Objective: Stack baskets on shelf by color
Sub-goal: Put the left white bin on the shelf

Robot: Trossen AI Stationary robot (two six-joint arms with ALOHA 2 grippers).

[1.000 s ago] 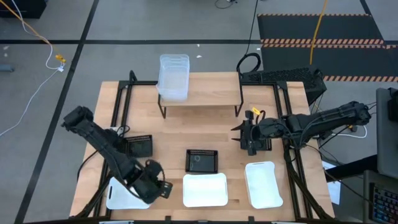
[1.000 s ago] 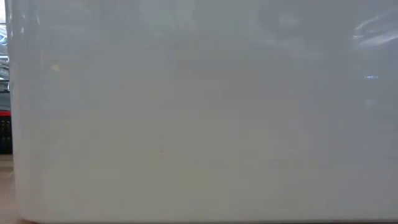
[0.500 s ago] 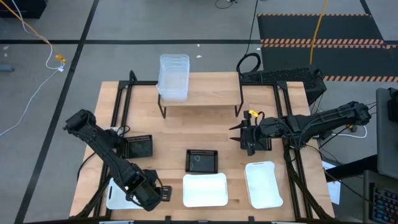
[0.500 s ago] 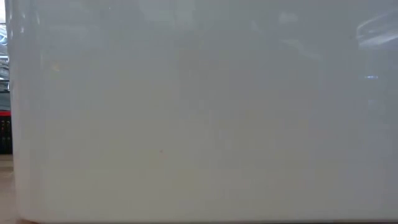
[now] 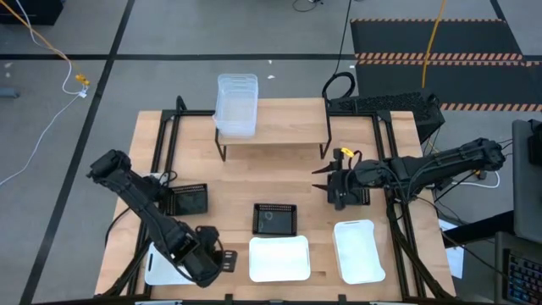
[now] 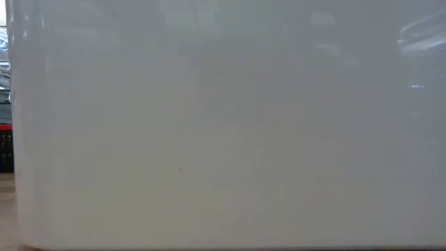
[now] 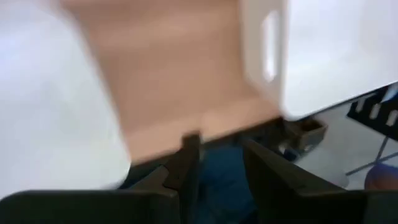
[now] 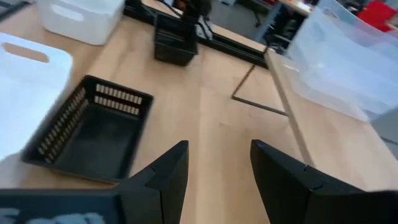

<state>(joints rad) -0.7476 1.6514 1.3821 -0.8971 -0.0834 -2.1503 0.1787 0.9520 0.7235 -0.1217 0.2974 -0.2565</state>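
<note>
A stack of clear baskets is seen on the shelf at the upper centre of the high view, its long axis running toward the frame's top. Three white baskets are lined along the desk near edge, with black baskets behind them. No writing can be read. The left gripper, jaws parted and empty, is placed between two white baskets. The right gripper is held released over bare wood.
</note>
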